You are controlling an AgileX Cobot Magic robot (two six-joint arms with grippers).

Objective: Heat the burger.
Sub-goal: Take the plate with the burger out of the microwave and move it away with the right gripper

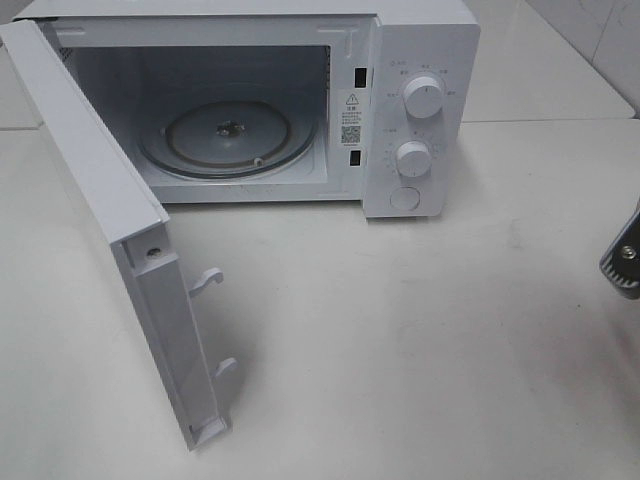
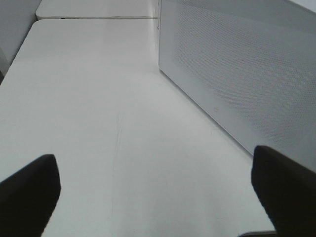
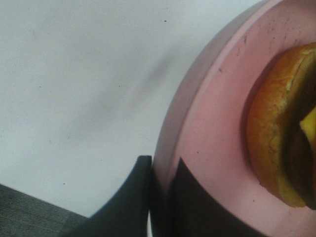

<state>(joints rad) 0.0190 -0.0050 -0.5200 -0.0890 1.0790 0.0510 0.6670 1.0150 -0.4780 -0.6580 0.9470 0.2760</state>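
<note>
From the high camera I see the microwave (image 1: 300, 100) standing at the back of the white table (image 1: 420, 350), its door (image 1: 100, 220) swung wide open toward me on the left side. Inside, the glass turntable (image 1: 228, 135) sits bare on the cavity floor. Two white knobs (image 1: 423, 98) sit one above the other on the control panel at the right of the cavity, with a round button below them. At the far right edge of that view I catch only a sliver of my right arm (image 1: 625, 255).

My left gripper (image 2: 153, 192) hovers well above the table with its fingers (image 2: 29, 192) spread wide, nothing between them. Its camera looks along the tabletop beside the perforated outer face of the microwave door (image 2: 247, 74), which stands just to one side of the fingers and apart from them.

My right gripper (image 3: 160, 197) has its fingers pinched onto the rim of the pink plate (image 3: 212, 128), one dark pad (image 3: 131, 202) outside the rim and the other on the inner side, with the plate edge clamped between them. The burger (image 3: 276, 133) rests on that plate, near the gripped edge but apart from the fingers; I can see its golden-brown bun, a corner of yellow cheese and the dark patty. The plate is outside the high camera's view
</note>
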